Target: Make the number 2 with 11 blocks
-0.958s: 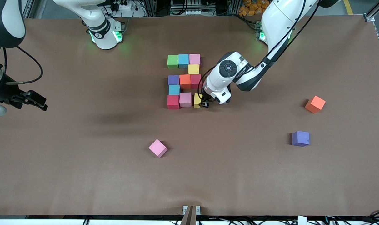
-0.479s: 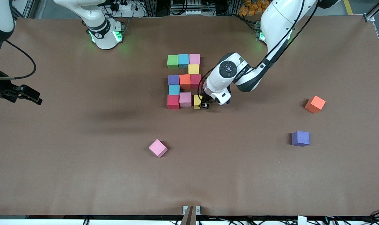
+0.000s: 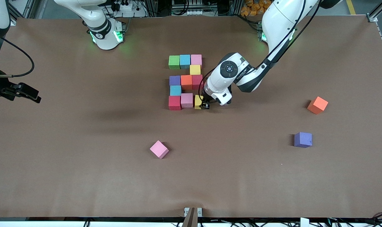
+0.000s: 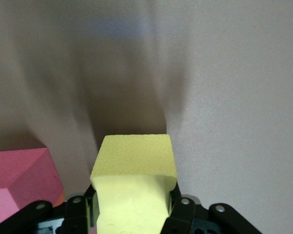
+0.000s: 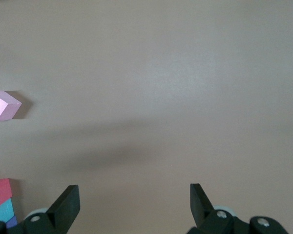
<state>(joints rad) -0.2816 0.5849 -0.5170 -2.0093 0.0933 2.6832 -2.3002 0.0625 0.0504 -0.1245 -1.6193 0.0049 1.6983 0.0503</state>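
The left claw (image 3: 205, 105) pinches a yellow block (image 3: 198, 101) at the number 2 (image 3: 185, 82)'s nearest row, beside the pink block (image 3: 187, 100); seat it flush, then release. The right claw (image 3: 28, 94) waits, spread

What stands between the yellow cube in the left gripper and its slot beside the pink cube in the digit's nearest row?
Nothing visible. The left gripper holds the yellow cube right beside the pink cube, with no other block in that slot.
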